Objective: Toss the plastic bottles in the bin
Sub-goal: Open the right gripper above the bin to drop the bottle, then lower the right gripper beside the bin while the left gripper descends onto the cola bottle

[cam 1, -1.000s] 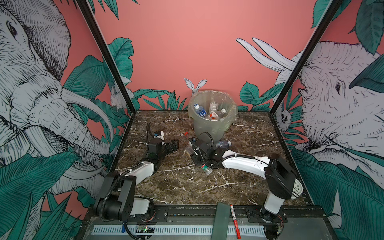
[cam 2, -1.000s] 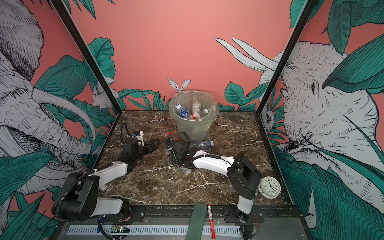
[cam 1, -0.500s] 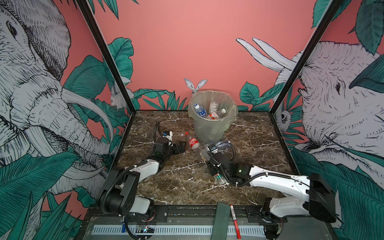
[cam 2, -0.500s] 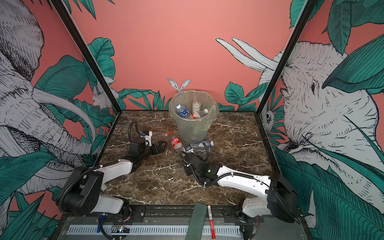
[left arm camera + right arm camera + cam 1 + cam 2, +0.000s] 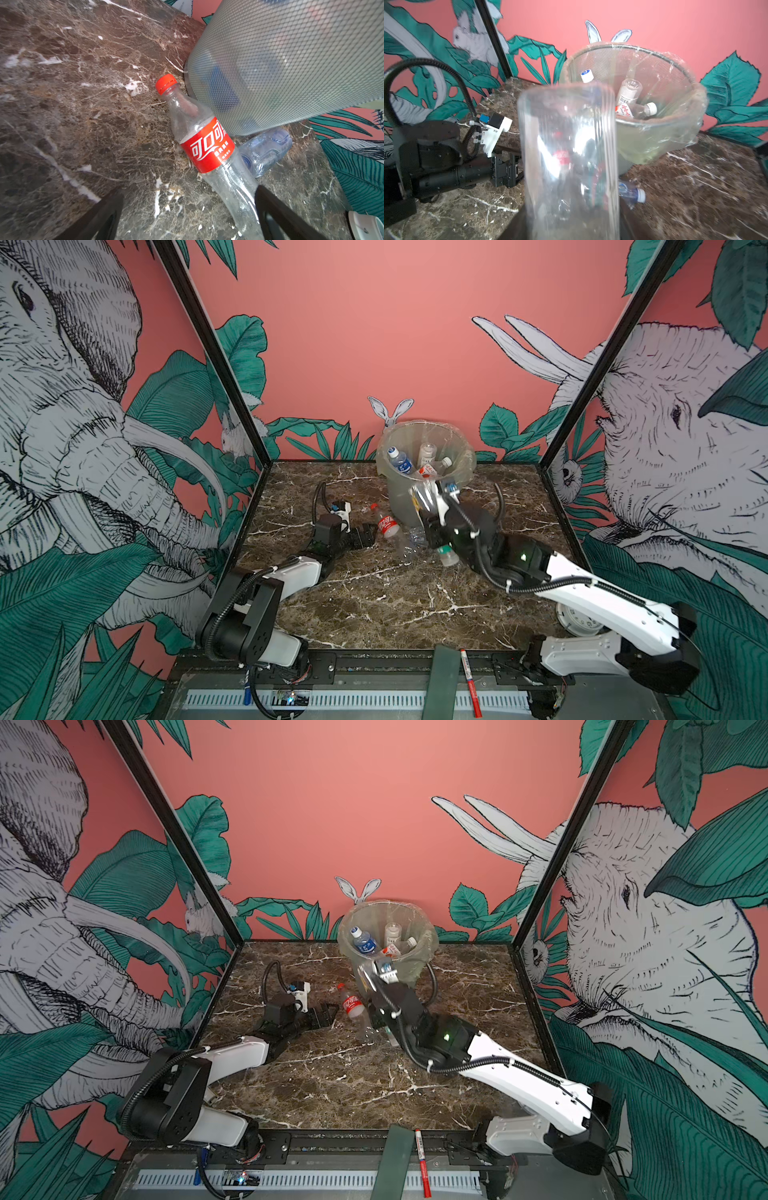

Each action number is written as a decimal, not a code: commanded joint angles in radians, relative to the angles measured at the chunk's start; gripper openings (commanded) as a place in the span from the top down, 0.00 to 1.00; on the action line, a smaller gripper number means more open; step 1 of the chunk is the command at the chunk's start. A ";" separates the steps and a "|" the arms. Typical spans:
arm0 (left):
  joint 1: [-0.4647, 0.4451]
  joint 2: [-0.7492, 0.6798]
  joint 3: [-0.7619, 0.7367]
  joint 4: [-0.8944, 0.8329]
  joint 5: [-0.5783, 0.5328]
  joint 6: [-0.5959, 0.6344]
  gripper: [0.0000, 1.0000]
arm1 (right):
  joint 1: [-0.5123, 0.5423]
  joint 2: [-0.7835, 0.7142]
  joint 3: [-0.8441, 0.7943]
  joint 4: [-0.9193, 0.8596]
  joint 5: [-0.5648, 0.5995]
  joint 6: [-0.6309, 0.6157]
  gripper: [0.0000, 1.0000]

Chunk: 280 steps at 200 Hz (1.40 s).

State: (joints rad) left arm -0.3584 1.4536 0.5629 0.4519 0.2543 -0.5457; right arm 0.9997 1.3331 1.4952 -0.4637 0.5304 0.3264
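My right gripper is shut on a clear plastic bottle. It holds the bottle raised in front of the bin, base up, as a top view shows. The bin stands at the back of the table, lined with a clear bag, with several bottles inside. A red-labelled, red-capped bottle lies on the table against the bin's foot. My left gripper is open, low over the table, with that bottle's base just inside one finger. A crumpled blue-capped bottle lies beside it.
A red-and-white marker pen lies on the front rail beside a dark green strip. A white round clock sits under the right arm at the front right. Painted walls close in the table on three sides.
My right gripper has lifted its bottle off the table and carried it back towards the bin. My left gripper has slid right, up to the red-labelled bottle.
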 commanded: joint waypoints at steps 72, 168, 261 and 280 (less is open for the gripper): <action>-0.011 0.057 0.036 0.043 0.050 -0.034 0.02 | -0.274 0.629 1.046 -0.450 -0.095 -0.097 0.01; -0.024 0.029 0.038 -0.009 -0.023 -0.010 0.00 | -0.293 -0.003 -0.006 0.038 -0.107 -0.129 0.01; -0.115 -0.036 0.135 -0.224 -0.143 0.033 0.00 | -0.351 -0.164 -0.665 0.375 -0.192 -0.073 0.01; -0.144 -0.076 0.153 -0.286 -0.197 0.035 0.00 | -0.350 -0.175 -0.727 0.433 -0.204 -0.053 0.01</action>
State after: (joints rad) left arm -0.4767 1.4517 0.6777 0.2745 0.1310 -0.5209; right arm 0.6533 1.1950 0.8242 -0.1978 0.3496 0.2420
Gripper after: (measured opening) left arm 0.995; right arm 0.987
